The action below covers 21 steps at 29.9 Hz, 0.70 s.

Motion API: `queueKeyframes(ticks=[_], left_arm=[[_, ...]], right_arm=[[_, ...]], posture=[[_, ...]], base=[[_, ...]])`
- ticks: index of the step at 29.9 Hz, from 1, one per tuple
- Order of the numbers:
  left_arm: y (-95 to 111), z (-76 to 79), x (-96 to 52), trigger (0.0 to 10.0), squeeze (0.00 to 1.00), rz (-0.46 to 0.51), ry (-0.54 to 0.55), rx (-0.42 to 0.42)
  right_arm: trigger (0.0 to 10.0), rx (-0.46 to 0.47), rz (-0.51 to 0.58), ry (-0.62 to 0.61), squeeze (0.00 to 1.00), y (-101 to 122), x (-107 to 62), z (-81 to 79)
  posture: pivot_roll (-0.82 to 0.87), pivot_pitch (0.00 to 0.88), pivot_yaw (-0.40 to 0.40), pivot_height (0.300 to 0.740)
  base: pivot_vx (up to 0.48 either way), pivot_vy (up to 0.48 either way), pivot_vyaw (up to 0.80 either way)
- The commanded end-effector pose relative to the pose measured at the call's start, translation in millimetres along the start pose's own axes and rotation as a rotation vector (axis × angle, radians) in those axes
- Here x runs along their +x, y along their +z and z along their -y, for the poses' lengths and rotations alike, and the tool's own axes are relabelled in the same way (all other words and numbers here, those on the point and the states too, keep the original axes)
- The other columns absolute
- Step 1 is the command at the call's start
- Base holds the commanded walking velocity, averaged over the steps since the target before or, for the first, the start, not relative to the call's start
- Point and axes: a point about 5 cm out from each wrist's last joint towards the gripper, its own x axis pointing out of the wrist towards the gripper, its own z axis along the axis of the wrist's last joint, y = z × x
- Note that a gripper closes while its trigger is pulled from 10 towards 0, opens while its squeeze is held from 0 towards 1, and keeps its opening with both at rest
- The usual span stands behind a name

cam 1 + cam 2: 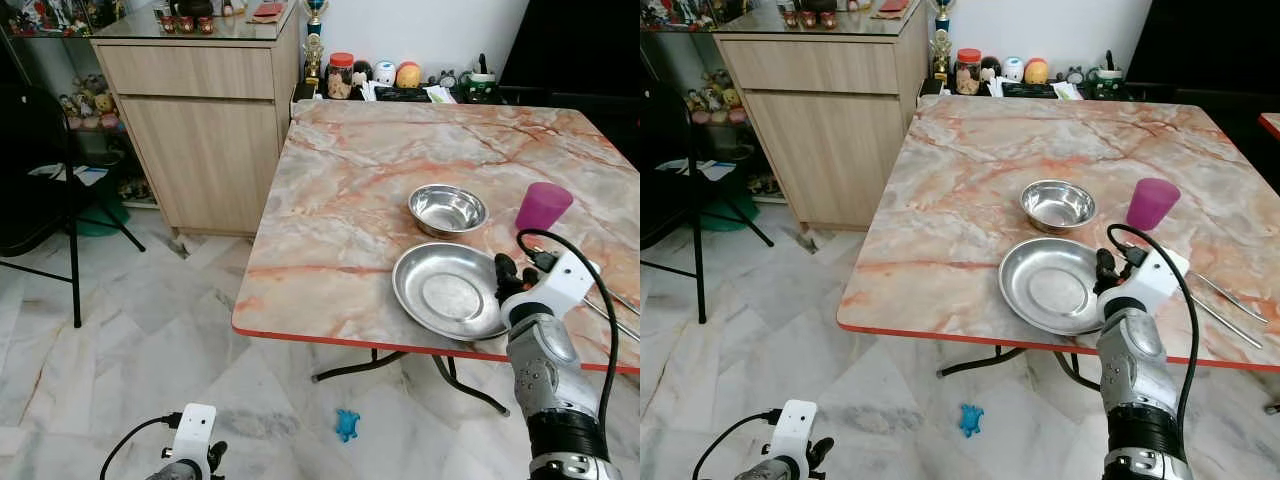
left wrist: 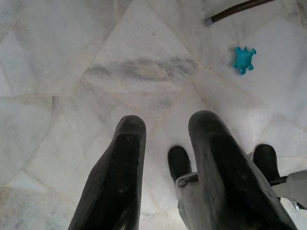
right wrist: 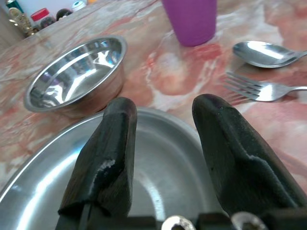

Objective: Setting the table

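The right tool (image 3: 163, 158) hangs spread over the steel plate's (image 1: 450, 290) right rim; bowl (image 1: 447, 209) and purple cup (image 1: 543, 206) stand farther on the surface (image 1: 340, 200). The left tool (image 2: 168, 158), spread, hangs idle above the floor.

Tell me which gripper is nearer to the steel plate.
Right. The right gripper hovers open over the steel plate at its right rim. The left gripper hangs high over the floor, well away from the table.
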Motion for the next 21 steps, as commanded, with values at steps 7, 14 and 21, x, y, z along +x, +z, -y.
queueKeyframes(ticks=[7, 14, 21], left_arm=[[-7, 2.1, -1.0, 10.0, 0.00, -0.044, -0.023, 0.016], [-9, 3.0, -1.2, 10.0, 0.00, -0.044, -0.018, 0.022], [-9, 2.4, -1.3, 10.0, 0.00, -0.046, -0.015, 0.022]], right_arm=[[10.0, 0.006, -0.035, -0.029, 1.00, -7, -1.6, 8.4], [10.0, 0.068, -0.107, -0.079, 0.00, -16, 0.6, 17.5], [10.0, 0.097, -0.166, -0.081, 0.00, -24, 0.7, 18.5]], posture=[[-0.03, 0.000, -0.005, 0.740], [-0.03, 0.000, -0.004, 0.740], [-0.02, 0.000, -0.004, 0.740]], base=[[0.000, 0.000, 0.00], [0.000, 0.000, 0.00], [0.000, 0.000, 0.00]])
